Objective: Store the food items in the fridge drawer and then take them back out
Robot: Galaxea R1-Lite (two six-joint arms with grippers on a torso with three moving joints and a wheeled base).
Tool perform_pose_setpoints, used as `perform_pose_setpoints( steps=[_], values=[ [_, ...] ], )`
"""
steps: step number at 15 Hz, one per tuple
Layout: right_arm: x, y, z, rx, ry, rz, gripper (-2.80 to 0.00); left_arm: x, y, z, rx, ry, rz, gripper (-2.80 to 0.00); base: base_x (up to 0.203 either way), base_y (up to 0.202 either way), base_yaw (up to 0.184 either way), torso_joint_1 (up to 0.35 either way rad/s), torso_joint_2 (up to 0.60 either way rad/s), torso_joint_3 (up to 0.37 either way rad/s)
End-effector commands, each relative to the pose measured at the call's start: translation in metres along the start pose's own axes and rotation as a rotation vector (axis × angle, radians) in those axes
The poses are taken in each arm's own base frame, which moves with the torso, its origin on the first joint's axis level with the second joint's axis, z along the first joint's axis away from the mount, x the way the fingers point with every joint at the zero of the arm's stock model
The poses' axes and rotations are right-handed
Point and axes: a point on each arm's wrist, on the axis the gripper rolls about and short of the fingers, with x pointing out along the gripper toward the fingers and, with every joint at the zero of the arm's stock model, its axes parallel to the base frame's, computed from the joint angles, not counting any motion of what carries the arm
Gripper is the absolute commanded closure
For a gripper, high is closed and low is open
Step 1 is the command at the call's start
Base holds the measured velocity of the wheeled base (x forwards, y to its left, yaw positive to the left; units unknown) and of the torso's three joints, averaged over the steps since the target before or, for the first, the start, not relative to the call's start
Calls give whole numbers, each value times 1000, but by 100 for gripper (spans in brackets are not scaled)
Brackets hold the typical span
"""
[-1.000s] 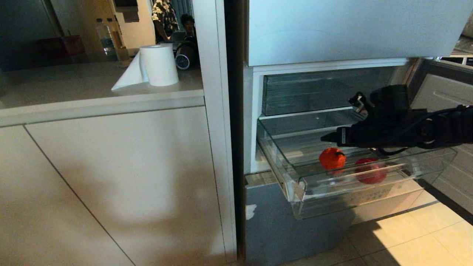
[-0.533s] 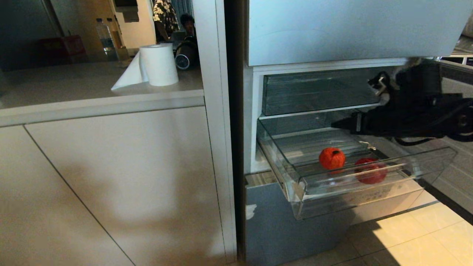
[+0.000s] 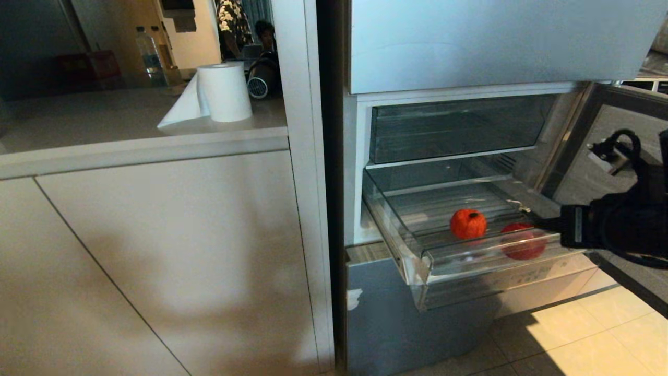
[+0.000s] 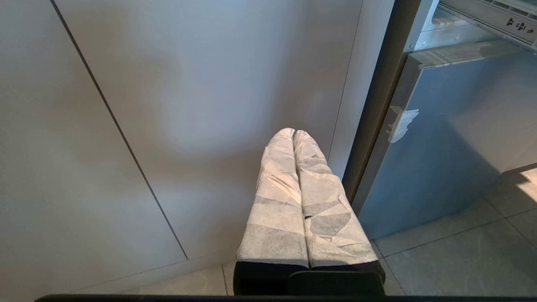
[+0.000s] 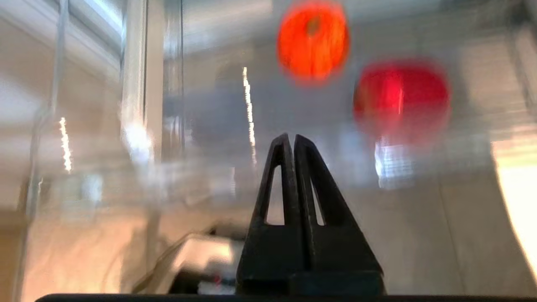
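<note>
Head view shows both fruits, orange one (image 3: pixel 468 223) and red one (image 3: pixel 522 242), lying in the pulled-out fridge drawer (image 3: pixel 417 261), so storing looks done. My right gripper (image 3: pixel 535 223) sits clenched and empty beside the red fruit; closing the drawer remains. My left gripper (image 4: pixel 293 134), also clenched, is parked low by the cabinet (image 4: pixel 168 105).

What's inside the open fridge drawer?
Two fruits in the drawer: an orange-red one and a red one, the latter partly behind the drawer's front wall. Nothing else visible.

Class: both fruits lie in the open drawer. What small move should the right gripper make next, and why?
Probably push the fridge drawer shut: the orange fruit and red fruit lie inside, and the right gripper is empty, fingers closed, beside the drawer's front corner.
</note>
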Motion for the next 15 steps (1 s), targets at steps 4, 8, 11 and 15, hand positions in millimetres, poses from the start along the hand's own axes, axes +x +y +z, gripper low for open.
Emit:
perform_pose_setpoints(
  steps=[4, 8, 11, 15],
  values=[
    [-52, 2, -30, 30, 158, 7, 0, 0, 0, 0, 0, -3, 0, 0, 0, 0, 0, 0, 0, 0],
    [-1, -3, -36, 33, 356, -22, 0, 0, 0, 0, 0, -2, 0, 0, 0, 0, 0, 0, 0, 0],
    [42, -6, -30, 34, 437, -31, 0, 0, 0, 0, 0, -2, 0, 0, 0, 0, 0, 0, 0, 0],
    [88, -8, -15, 38, 456, -34, 0, 0, 0, 0, 0, -3, 0, 0, 0, 0, 0, 0, 0, 0]
  ],
)
